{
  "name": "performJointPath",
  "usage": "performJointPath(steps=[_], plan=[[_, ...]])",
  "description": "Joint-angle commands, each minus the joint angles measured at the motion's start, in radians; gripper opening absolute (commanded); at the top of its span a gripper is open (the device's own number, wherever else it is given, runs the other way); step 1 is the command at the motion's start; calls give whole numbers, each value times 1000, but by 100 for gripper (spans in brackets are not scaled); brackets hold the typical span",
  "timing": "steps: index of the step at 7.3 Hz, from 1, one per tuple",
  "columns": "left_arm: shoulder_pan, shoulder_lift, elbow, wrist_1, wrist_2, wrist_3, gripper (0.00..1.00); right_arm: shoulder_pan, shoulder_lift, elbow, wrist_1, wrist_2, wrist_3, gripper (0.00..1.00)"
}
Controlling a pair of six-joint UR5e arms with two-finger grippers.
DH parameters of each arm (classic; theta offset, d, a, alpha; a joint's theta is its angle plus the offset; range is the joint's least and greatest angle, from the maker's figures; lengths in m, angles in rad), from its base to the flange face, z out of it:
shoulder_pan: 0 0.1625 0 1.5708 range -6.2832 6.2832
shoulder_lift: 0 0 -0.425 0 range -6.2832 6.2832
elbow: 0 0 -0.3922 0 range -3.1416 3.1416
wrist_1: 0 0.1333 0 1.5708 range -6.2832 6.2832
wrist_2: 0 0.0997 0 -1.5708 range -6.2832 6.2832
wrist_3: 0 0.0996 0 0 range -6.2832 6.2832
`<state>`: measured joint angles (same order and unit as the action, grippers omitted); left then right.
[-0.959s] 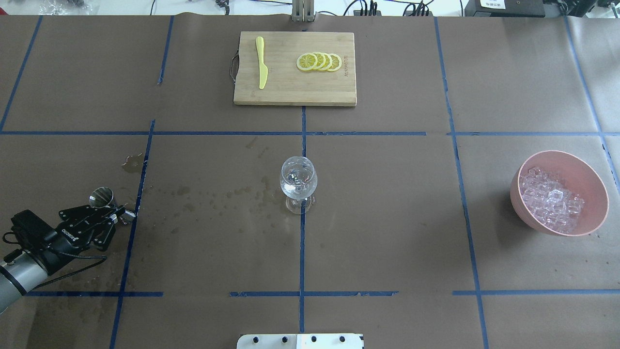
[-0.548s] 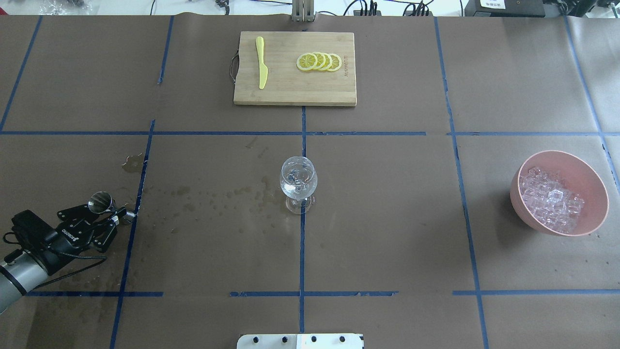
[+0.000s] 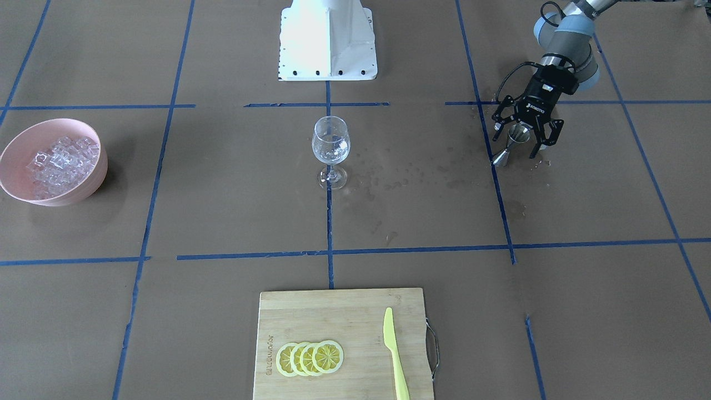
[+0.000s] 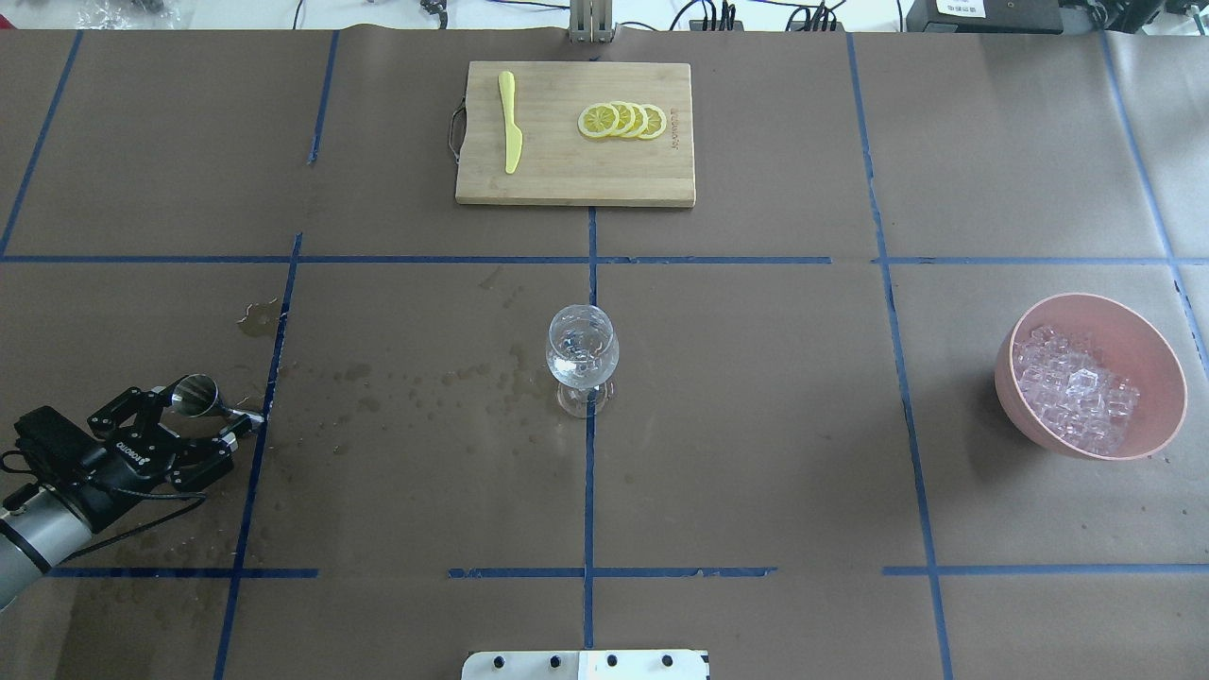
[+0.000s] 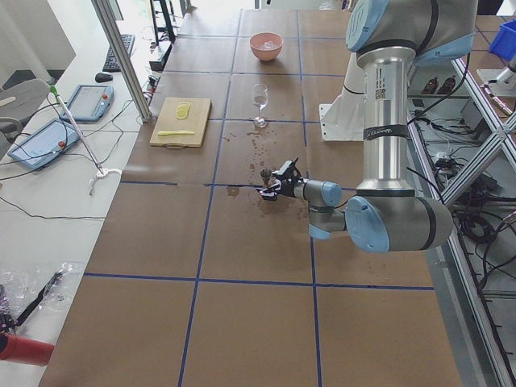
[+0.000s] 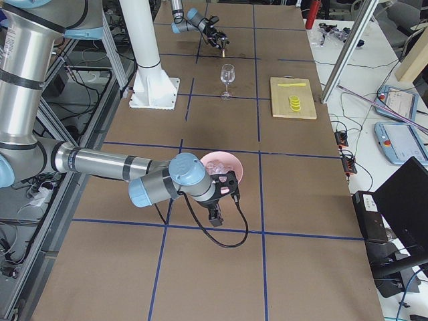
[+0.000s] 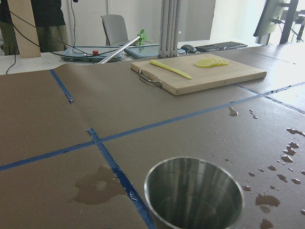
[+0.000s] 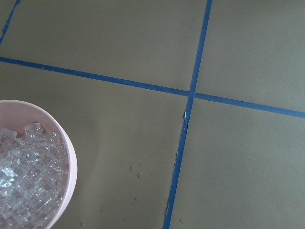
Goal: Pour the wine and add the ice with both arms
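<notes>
A steel jigger [image 4: 195, 395] stands on the brown paper at the table's left, between the spread fingers of my left gripper [image 4: 184, 422]. That gripper is open and touches nothing; it also shows in the front view [image 3: 523, 139]. The jigger's mouth shows at the bottom of the left wrist view [image 7: 194, 191]. A wine glass [image 4: 582, 354] stands at the table's centre with a little clear wine in it. A pink bowl [image 4: 1164, 364] at the right holds a heap of clear ice cubes [image 4: 1077, 392]. My right gripper [image 6: 217, 212] hovers beside the bowl; it is open.
A wooden cutting board [image 4: 567, 179] at the far middle carries a yellow knife [image 4: 510, 123] and lemon slices [image 4: 623, 120]. Wet spots [image 4: 425, 387] lie on the paper between jigger and glass. The white pedestal [image 3: 328, 39] stands at the near edge.
My left gripper's fingers have spread apart and let go of the jigger. The gripper has drawn back a little toward the left. The jigger stands on the table.
</notes>
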<state>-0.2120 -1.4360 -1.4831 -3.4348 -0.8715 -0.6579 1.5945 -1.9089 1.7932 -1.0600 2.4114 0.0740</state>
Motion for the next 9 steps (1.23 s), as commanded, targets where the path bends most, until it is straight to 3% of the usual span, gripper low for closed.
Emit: performJointPath(steps=[1, 4, 6, 7, 9], plan=[[0, 0, -34, -14, 72, 3, 99, -1, 1, 0, -2, 0, 1, 100], [-1, 0, -109, -21, 134, 44, 99, -1, 1, -5, -2, -2, 1, 100], [-18, 15, -198, -30, 123, 196, 100, -1, 4, -6, -2, -2, 1, 100], [-96, 20, -198, -12, 70, 202, 100, -1, 7, -11, -2, -2, 0, 100], [-368, 19, -200, 92, -262, 228, 100, -1, 8, -14, -2, -2, 1, 100]])
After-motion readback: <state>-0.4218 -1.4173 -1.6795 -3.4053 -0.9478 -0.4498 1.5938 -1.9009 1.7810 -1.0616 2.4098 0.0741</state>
